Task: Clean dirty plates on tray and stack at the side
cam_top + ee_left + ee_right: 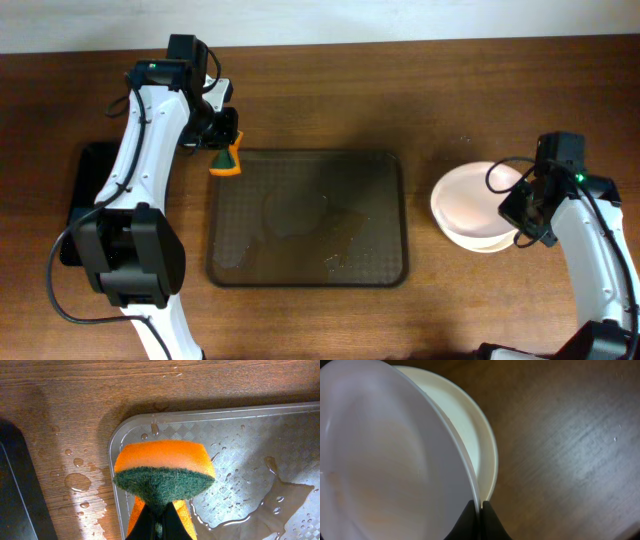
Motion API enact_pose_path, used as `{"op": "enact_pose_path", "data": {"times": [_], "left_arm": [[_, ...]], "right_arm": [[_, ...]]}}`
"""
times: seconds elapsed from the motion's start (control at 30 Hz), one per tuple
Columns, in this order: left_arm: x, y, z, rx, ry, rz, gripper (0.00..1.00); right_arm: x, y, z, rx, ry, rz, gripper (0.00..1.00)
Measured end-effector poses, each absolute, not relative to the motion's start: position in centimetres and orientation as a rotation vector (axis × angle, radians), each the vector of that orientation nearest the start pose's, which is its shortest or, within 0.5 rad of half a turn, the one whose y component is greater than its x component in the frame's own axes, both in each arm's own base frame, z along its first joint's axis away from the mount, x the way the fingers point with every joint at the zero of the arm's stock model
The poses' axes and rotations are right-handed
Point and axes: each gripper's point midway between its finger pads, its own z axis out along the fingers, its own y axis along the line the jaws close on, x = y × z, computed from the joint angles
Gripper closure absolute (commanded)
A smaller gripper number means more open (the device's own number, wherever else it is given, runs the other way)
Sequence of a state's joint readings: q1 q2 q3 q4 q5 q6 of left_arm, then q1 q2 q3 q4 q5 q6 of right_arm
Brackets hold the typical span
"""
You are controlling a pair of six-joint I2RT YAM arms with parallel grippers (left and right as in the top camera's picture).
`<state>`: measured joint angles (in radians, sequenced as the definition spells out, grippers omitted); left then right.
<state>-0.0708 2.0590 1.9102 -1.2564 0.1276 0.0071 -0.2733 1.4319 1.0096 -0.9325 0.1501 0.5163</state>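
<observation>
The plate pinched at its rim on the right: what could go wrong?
The right hand grips the tilted plate only by its rim; it might slip or land askew on the plate below. The sponge in the left hand could drip more water onto the table.

**Left arm** [140, 140] **and right arm** [592, 245]. Smooth white link shells alternated with black joint housings [130, 255], which were bulkiest farthest from the fingers. A small green light [152, 68] glowed on the black wrist block just behind each set of fingers. Thin black cables [58, 275] looped outside the links. The left fingers [146, 527] and right fingers [494, 525] were matte black and tapered to narrow tips.
</observation>
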Motion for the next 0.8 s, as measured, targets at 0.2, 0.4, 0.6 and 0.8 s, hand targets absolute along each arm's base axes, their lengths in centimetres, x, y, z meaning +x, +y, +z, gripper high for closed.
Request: {"op": "enact_pose_path", "data": {"times": [0.2,0.4,0.6,0.8], "left_arm": [[43.7,-5.2,13.3,0.130,2.953,-0.196,1.00],[42.6,4.7,15.0,-0.229,2.979,-0.059,1.00],[39.9,15.3,8.7,-0.703,2.931,0.040,1.00],[38.3,16.0,4.5,-0.802,2.934,0.058,0.00]], "right_arm": [[27.5,-8.9,8.3,1.086,2.694,-0.009,0.39],[33.1,1.3,13.4,0.500,2.716,0.381,0.31],[32.6,10.5,12.0,0.107,2.801,0.416,0.29],[32.2,10.2,10.6,0.120,2.853,0.383,0.02]]}}
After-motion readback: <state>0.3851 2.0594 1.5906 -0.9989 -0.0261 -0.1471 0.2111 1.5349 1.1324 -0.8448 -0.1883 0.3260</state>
